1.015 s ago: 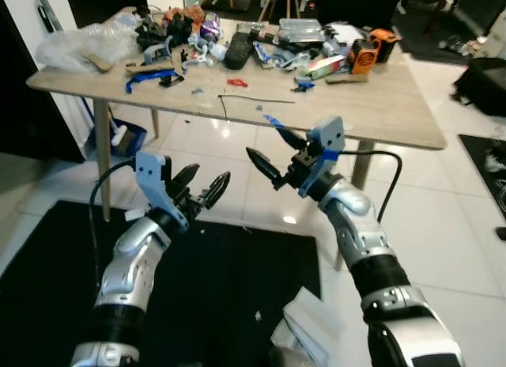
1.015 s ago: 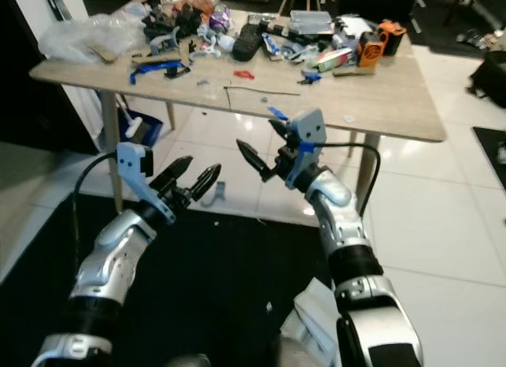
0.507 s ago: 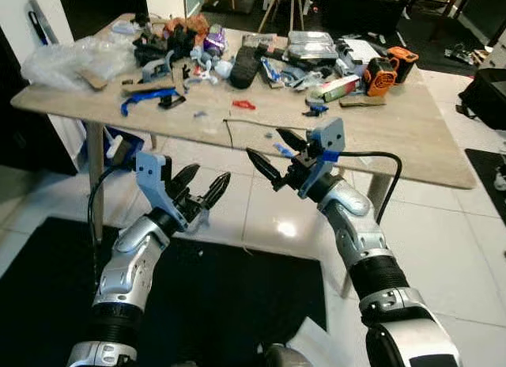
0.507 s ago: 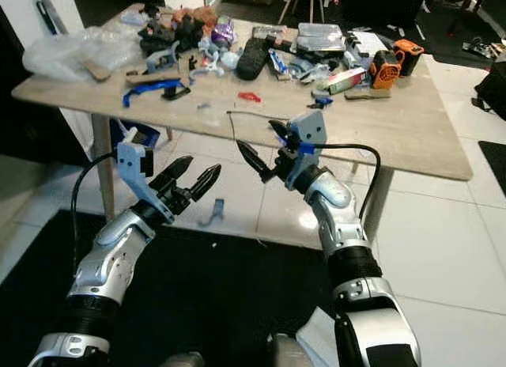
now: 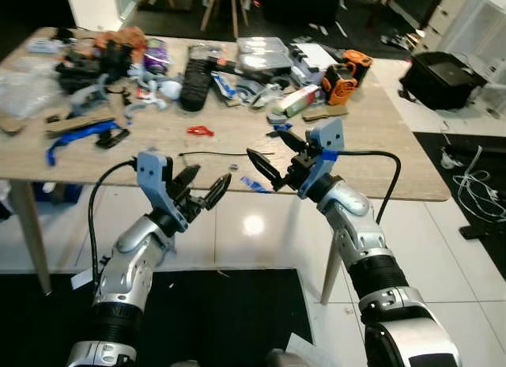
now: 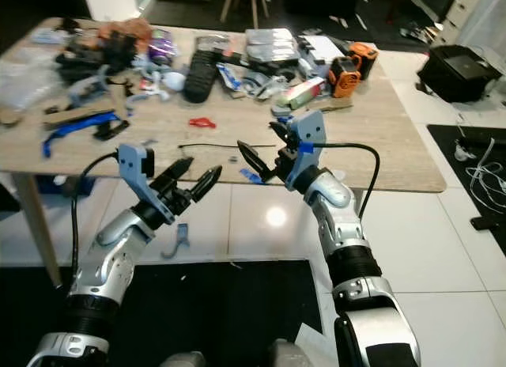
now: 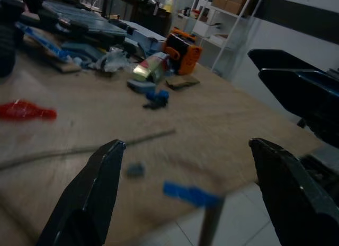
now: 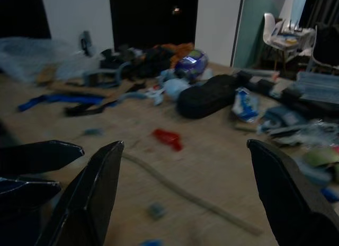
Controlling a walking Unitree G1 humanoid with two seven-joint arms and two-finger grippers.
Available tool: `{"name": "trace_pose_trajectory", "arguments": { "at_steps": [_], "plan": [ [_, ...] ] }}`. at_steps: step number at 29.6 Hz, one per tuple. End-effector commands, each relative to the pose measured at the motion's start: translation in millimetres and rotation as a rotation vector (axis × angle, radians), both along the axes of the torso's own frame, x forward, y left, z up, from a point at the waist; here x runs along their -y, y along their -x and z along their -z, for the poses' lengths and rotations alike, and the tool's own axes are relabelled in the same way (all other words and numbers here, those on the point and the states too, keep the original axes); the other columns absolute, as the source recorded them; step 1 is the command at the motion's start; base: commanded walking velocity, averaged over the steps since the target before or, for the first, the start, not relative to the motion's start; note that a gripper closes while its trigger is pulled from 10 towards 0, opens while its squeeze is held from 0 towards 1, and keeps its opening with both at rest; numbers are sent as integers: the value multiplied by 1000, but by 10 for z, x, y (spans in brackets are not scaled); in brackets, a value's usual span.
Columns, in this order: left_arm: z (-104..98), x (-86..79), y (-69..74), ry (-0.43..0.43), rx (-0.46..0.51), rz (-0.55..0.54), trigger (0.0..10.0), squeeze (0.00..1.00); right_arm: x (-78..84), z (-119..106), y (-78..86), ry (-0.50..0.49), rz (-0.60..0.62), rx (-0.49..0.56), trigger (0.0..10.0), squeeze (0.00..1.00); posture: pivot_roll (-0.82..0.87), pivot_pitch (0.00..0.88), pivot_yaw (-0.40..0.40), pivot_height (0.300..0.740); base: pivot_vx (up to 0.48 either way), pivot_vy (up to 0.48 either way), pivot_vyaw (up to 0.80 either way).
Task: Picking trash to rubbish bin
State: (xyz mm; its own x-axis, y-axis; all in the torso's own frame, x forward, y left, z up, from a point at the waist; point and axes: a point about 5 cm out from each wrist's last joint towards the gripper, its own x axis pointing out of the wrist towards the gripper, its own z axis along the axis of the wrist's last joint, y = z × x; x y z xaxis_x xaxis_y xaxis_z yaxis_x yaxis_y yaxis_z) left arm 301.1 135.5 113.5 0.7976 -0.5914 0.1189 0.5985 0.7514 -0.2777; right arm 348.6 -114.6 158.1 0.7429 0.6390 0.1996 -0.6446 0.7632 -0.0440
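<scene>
Left eye view has us facing a wooden table strewn with clutter. Our left gripper and right gripper hover at its near edge, jaws apart, holding nothing. A red scrap, a thin dark cord and a blue scrap lie just ahead.

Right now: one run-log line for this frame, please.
phase: approach table | left gripper: open, empty, at near edge | right gripper: open, empty, over near edge | nearby: blue scrap, black cable, red piece
</scene>
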Motion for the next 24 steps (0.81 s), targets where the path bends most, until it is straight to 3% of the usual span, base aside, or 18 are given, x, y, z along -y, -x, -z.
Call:
{"name": "trace_pose_trajectory", "arguments": {
  "at_steps": [1,17,24],
  "plan": [
    [17,19,9,-11,-2,9,10000,0,36,8,-4,-1,12,-6,10000,0,34,0,-38,740,480,0,0],
    [3,11,6,-9,5,4,10000,0,40,-6,-11,-2,20,-6,10000,0,33,0,-34,740,480,0,0],
    [-2,3,9,1,11,-4,10000,0,69,1,-34,-4,56,-23,10000,0,33,0,-34,740,285,0,0]
  ]
}}
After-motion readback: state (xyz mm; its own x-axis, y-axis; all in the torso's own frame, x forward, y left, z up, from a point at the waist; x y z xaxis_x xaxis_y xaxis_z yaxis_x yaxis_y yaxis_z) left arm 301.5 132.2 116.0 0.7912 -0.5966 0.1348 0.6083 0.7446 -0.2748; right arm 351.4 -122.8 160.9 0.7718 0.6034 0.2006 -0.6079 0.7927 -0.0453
